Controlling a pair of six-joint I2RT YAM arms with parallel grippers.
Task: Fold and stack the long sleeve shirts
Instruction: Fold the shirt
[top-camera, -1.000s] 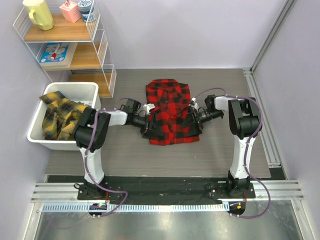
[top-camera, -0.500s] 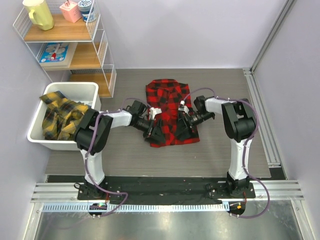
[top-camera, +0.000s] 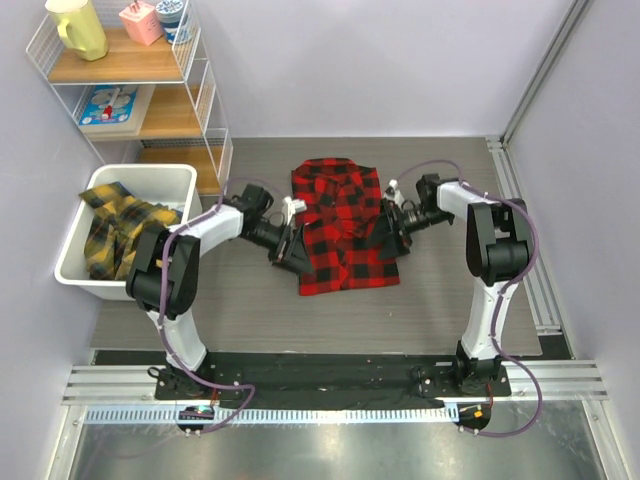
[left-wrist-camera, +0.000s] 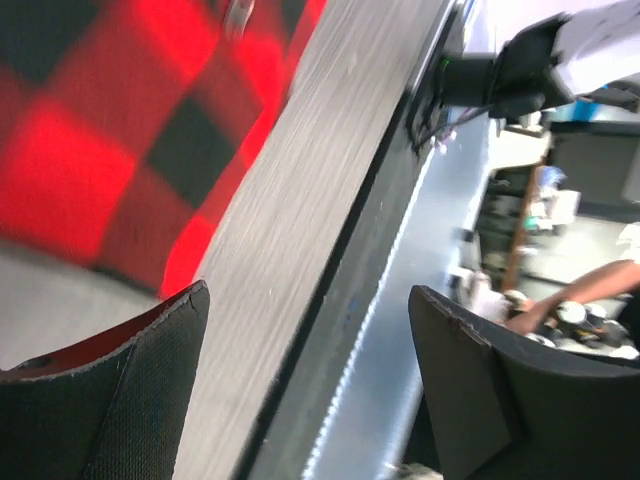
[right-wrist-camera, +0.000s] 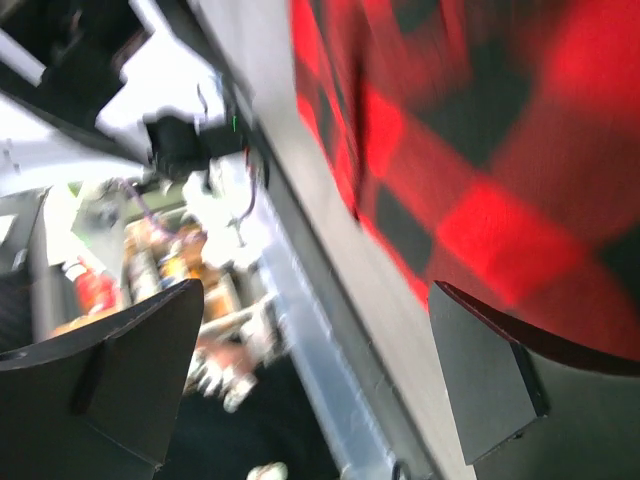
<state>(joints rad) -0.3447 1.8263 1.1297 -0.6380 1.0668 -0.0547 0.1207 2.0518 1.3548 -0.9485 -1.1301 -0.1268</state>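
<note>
A red-and-black checked long sleeve shirt (top-camera: 340, 225) lies folded into a tall rectangle in the middle of the table, collar at the far end. My left gripper (top-camera: 291, 245) is moving above the table at its left edge, open, with nothing between the fingers. In the left wrist view the gripper (left-wrist-camera: 308, 300) frames bare table, and red check cloth (left-wrist-camera: 90, 130) lies up to the left. My right gripper (top-camera: 389, 228) is moving above the table at the shirt's right edge, open and empty. The right wrist view has the gripper (right-wrist-camera: 315, 290) beside the red cloth (right-wrist-camera: 480, 130). Yellow-and-black shirts (top-camera: 118, 238) are crumpled in the bin.
A white bin (top-camera: 150, 180) stands at the left of the table. Behind it a wire shelf (top-camera: 130, 100) holds a yellow jug, cups and a box. A metal rail (top-camera: 520, 230) runs along the table's right side.
Both grippers reached in over the shirt's lower part, then drew back out to its side edges. The shirt's lower half now lies flatter and squarer.
</note>
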